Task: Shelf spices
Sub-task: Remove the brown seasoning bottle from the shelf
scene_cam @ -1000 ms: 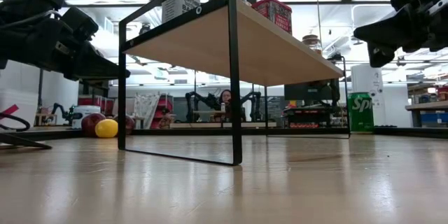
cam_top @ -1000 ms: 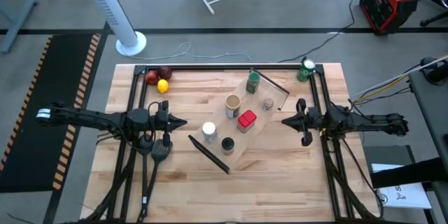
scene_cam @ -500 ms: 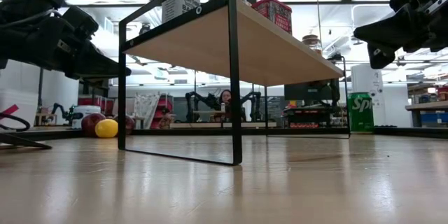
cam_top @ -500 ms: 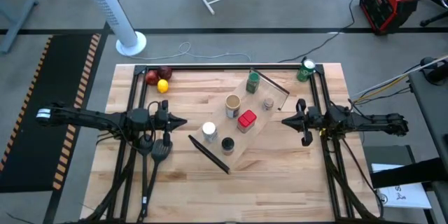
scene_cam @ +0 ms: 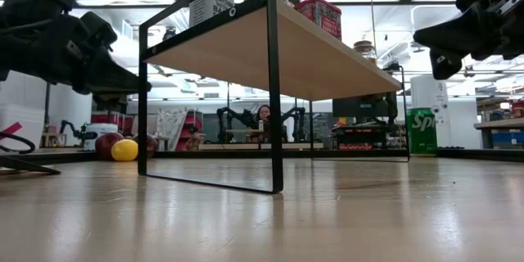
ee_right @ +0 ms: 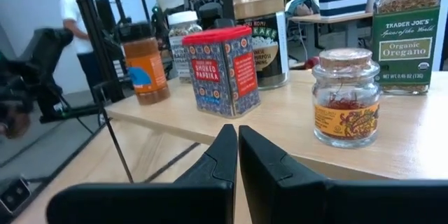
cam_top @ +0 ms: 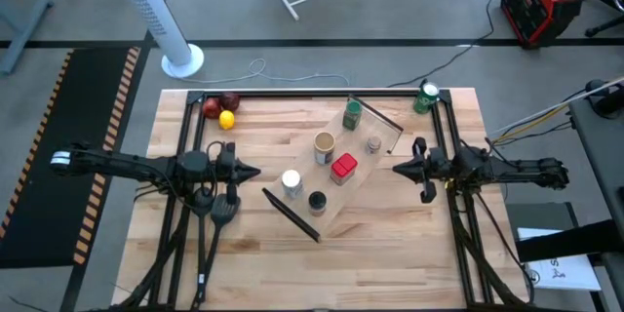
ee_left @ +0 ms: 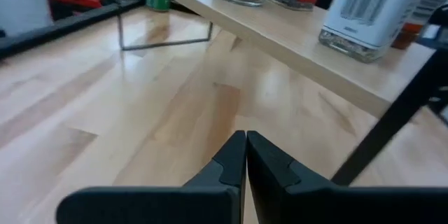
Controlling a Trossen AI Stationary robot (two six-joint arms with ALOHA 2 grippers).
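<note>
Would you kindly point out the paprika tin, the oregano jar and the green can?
Paprika tin [ee_right: 222, 70], right wrist view, front label.
Oregano jar [ee_right: 405, 38], right wrist view, green label.
Green can [cam_top: 426, 97], high view, white top.

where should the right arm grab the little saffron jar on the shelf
Grip the small glass jar across its round body, below the narrower lid, coming level from the right gripper's side. It stands upright at the shelf's near edge on that side with open space around it; the red tin sits farther back, so the fingers likely clear it.
</note>
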